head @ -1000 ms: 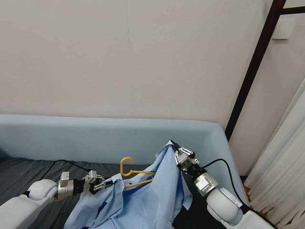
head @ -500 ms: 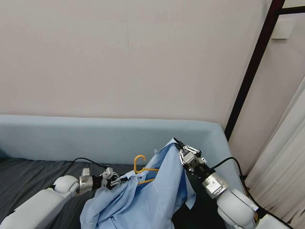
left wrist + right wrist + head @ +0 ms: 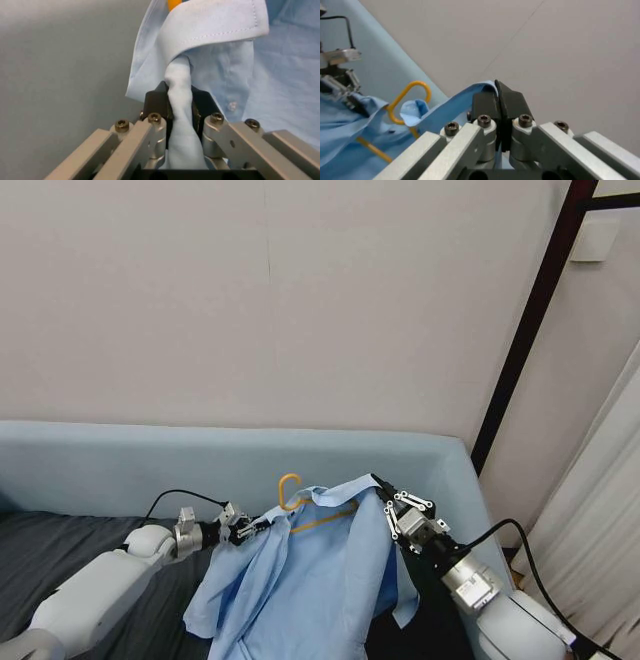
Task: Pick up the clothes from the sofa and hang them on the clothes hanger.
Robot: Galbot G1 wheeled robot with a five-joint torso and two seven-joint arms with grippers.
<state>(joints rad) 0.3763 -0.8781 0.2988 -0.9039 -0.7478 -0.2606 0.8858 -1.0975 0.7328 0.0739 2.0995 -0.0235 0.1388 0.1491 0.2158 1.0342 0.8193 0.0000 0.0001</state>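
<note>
Left gripper (image 3: 243, 529): reached forward over the sofa (image 3: 150, 465) seat, at the left end of the shirt (image 3: 300, 580). Fingers pressed together on a twisted fold of cloth just under the collar. In the left wrist view the fold ran straight between the two pads.

Right gripper (image 3: 385, 490): raised at the shirt's right shoulder, in front of the sofa backrest. Fingers closed, pinching a thin edge of blue fabric at its highest point.

Shirt: light blue, buttoned type. Held up between the two grippers, with the top edge stretched from one to the other and slightly higher on the right side. The body hung in loose folds toward the seat. One white button was visible near the left gripper in its wrist view.

Hanger (image 3: 291, 490): orange. The hook stood clear above the collar, between the grippers and nearer the left one. One arm showed in the collar opening, slanting up toward the right gripper. The rest was hidden under cloth.

Sofa: pale blue backrest ran across the view behind the shirt. The seat was covered by a dark grey blanket (image 3: 60, 545).

Hem contact: could not tell whether the lower edge rested on the seat.

Surroundings: plain wall (image 3: 300, 300) behind, dark pole (image 3: 520, 330) leaning at the right, pale curtain (image 3: 600, 510) at the far right.
</note>
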